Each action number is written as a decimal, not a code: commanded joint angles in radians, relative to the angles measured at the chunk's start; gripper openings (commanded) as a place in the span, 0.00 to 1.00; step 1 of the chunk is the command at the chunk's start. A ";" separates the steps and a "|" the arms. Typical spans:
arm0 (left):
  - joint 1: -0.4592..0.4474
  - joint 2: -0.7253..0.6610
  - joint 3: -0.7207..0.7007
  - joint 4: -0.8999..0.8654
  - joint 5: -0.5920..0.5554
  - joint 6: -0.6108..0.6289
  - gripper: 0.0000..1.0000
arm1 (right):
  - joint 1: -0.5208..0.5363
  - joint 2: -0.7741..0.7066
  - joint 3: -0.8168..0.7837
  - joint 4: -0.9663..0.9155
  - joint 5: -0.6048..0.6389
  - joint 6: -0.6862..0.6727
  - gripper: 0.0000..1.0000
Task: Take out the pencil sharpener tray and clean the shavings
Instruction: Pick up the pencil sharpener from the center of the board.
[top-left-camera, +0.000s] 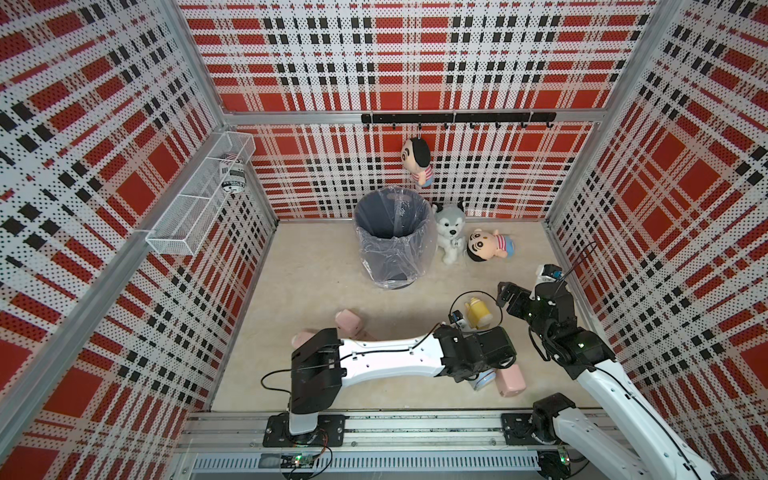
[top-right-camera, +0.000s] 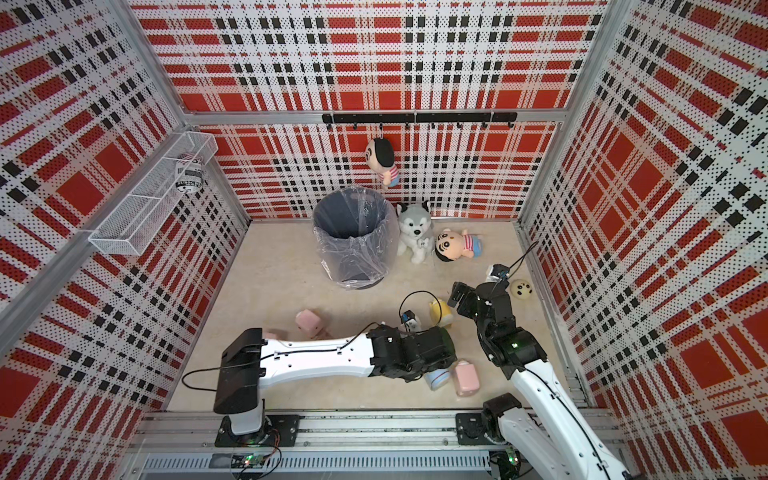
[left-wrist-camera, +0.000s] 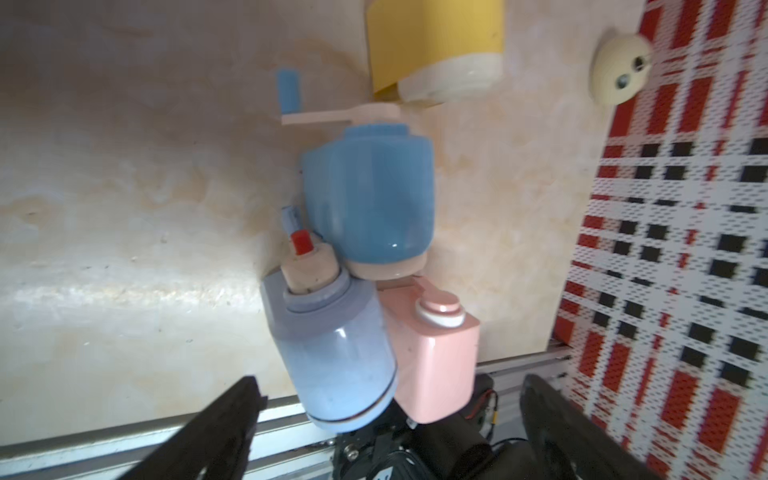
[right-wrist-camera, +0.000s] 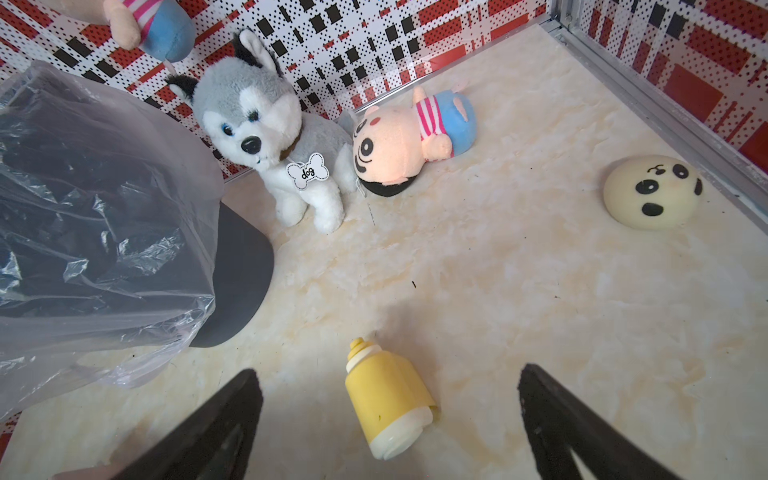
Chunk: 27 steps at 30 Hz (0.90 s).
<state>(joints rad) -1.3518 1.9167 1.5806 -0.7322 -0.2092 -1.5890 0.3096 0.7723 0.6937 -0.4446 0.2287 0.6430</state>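
Several pencil sharpeners lie on the beige floor. In the left wrist view a pale blue one (left-wrist-camera: 336, 353), a pink one (left-wrist-camera: 436, 357) and a blue one with a crank (left-wrist-camera: 370, 199) lie huddled together. My left gripper (left-wrist-camera: 392, 384) hangs open over the near ends of the pale blue and pink ones and holds nothing. A yellow sharpener (right-wrist-camera: 384, 399) lies on its side below my right gripper (right-wrist-camera: 388, 372), which is open and empty with its fingers wide on either side. I cannot make out a tray or shavings.
A grey bin (top-left-camera: 392, 241) lined with clear plastic stands at the back. A husky plush (top-left-camera: 449, 232) and a doll (top-left-camera: 486, 245) lie beside it. Another pink sharpener (top-left-camera: 348, 322) sits behind the left arm. A panda squishy (top-right-camera: 521, 288) lies by the right wall.
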 joint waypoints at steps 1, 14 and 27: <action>-0.003 0.035 0.042 -0.143 0.033 -0.033 0.98 | -0.024 -0.015 -0.007 0.015 -0.054 -0.021 1.00; 0.047 0.116 0.056 -0.151 0.076 -0.041 0.90 | -0.110 -0.045 -0.017 0.026 -0.156 -0.035 1.00; 0.053 0.188 0.122 -0.153 0.130 -0.026 0.85 | -0.126 -0.030 -0.059 0.069 -0.231 -0.011 1.00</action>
<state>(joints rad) -1.2964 2.0811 1.6745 -0.8608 -0.1017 -1.6234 0.1986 0.7414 0.6380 -0.4080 0.0216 0.6258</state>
